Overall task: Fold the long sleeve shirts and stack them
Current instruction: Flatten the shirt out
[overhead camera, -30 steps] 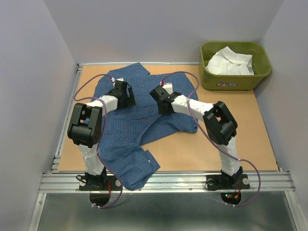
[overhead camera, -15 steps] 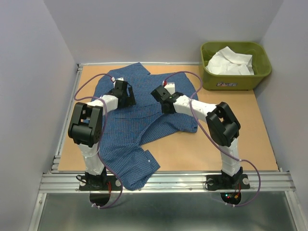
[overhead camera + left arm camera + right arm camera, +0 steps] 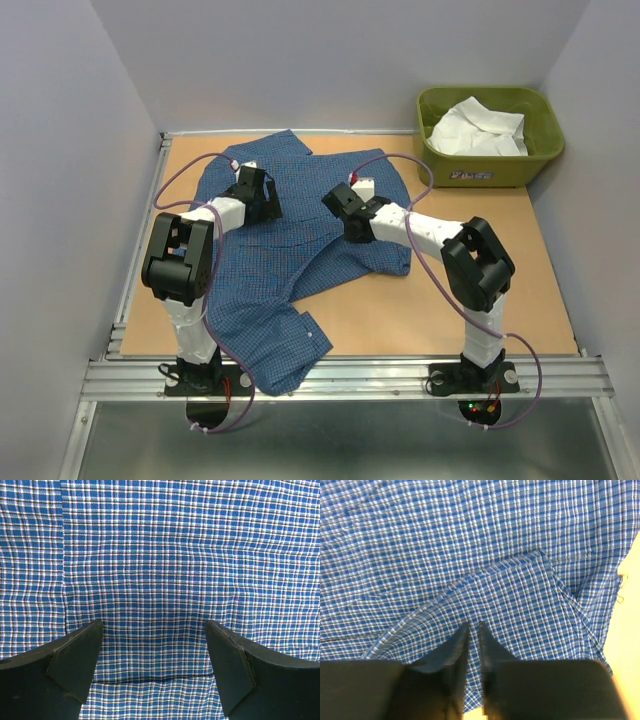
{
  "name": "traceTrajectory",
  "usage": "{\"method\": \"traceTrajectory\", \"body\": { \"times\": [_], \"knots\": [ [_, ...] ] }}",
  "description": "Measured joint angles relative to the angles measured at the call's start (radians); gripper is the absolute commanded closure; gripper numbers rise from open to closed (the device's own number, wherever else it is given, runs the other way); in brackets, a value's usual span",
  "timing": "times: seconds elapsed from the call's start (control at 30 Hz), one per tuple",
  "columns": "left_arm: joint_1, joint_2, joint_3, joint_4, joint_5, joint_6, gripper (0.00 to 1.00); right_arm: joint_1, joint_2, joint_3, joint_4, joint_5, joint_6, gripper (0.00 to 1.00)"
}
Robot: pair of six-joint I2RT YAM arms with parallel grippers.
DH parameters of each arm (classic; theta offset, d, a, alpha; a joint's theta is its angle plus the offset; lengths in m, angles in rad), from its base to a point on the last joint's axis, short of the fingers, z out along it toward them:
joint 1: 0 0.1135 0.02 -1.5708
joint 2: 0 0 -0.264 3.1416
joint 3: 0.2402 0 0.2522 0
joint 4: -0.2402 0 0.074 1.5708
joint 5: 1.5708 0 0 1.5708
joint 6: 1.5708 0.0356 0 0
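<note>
Blue shirt [image 3: 290,245] spread mid-table. Right gripper [image 3: 474,625] nearly closed above raised fold, likely to drag it flat. Left gripper [image 3: 152,627] spread wide over cloth, 10 o'clock. White shirt [image 3: 478,130] in tub [image 3: 440,172], 1 o'clock.

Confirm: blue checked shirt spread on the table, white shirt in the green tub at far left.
Wrong side: top external view shows the green tub with the white shirt at far right. The blue checked shirt does lie on the table.
</note>
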Motion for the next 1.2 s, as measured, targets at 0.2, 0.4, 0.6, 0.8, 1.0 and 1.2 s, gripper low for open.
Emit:
{"method": "traceTrajectory", "body": {
  "times": [0.2, 0.4, 0.6, 0.8, 1.0, 1.2],
  "knots": [
    [-0.001, 0.0, 0.0, 0.0, 0.0, 0.0, 0.06, 0.0, -0.002, -0.001, -0.009, 0.0, 0.016, 0.25],
    [-0.008, 0.0, 0.0, 0.0, -0.003, 0.0, 0.06, 0.0, 0.001, 0.037, -0.018, -0.002, 0.034, 0.18],
    [-0.014, 0.0, 0.0, 0.0, -0.005, 0.0, 0.06, 0.0, 0.062, 0.139, -0.012, 0.005, 0.06, 0.22],
    [-0.015, 0.0, 0.0, 0.0, -0.005, 0.001, 0.06, 0.001, 0.142, 0.149, -0.022, 0.009, 0.081, 0.3],
    [-0.015, 0.0, 0.001, -0.001, -0.005, 0.001, 0.06, 0.001, 0.163, 0.149, -0.072, 0.022, 0.097, 0.35],
    [-0.015, 0.0, 0.002, -0.005, -0.005, 0.001, 0.06, 0.002, 0.163, 0.149, -0.104, 0.033, 0.113, 0.53]
  ]
}}
